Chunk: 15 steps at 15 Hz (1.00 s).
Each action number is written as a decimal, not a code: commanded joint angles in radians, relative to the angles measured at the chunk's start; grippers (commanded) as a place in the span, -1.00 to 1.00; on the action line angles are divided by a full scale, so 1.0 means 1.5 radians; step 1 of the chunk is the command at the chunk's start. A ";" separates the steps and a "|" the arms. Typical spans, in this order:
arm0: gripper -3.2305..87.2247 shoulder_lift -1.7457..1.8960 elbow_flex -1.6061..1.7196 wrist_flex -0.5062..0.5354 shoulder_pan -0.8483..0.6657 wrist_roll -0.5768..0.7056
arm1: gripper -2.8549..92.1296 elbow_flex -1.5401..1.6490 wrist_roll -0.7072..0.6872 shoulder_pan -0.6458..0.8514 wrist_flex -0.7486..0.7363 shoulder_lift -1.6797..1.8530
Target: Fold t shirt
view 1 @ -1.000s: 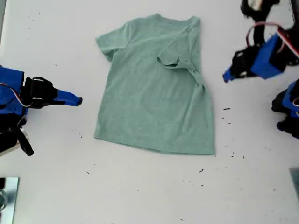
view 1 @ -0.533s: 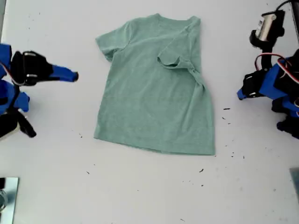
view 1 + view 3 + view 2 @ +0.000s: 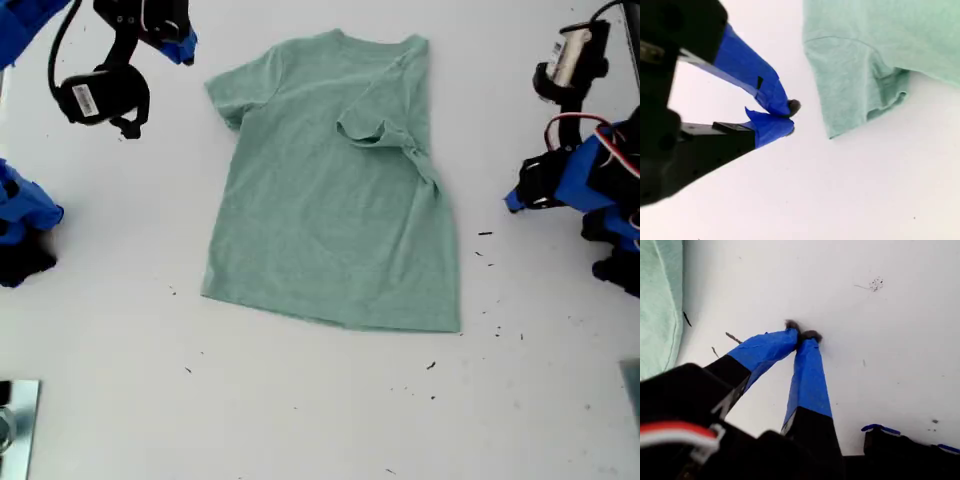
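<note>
The pale green t shirt [image 3: 320, 220] lies spread on the white table, neck toward the top of the exterior view. The sleeve on the exterior view's right is folded in over the chest [image 3: 375, 130]. My second gripper [image 3: 185, 45] hangs shut and empty just off the sleeve [image 3: 850, 85] at the exterior view's upper left, its blue tips [image 3: 790, 117] touching. My first gripper [image 3: 512, 200] is shut and empty over bare table at the exterior view's right, apart from the shirt's edge [image 3: 660, 300]; its fingertips [image 3: 802, 335] meet.
Dark specks [image 3: 485, 235] dot the table between the shirt and my first gripper. The arms' blue bases stand at the exterior view's left [image 3: 25, 215] and right [image 3: 615, 235] edges. A metal object [image 3: 15, 420] sits at the exterior view's lower left corner.
My second gripper has swung from the exterior view's mid-left up to the sleeve at the upper left. My first gripper drew back toward the exterior view's right. The shirt has not moved.
</note>
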 commanded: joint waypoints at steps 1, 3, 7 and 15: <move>-0.34 -0.002 -0.046 0.009 -0.017 0.024 | -0.89 -0.030 -0.006 0.001 -0.002 0.020; -0.19 -0.025 -0.089 0.008 -0.015 0.056 | -0.89 -0.027 -0.004 0.001 0.006 0.038; -0.21 -0.154 -0.090 -0.033 0.006 0.055 | -0.89 -0.022 0.003 -0.003 0.024 0.070; -0.93 -0.292 -0.072 -0.144 0.001 0.022 | -0.89 -0.015 0.006 -0.012 0.029 0.087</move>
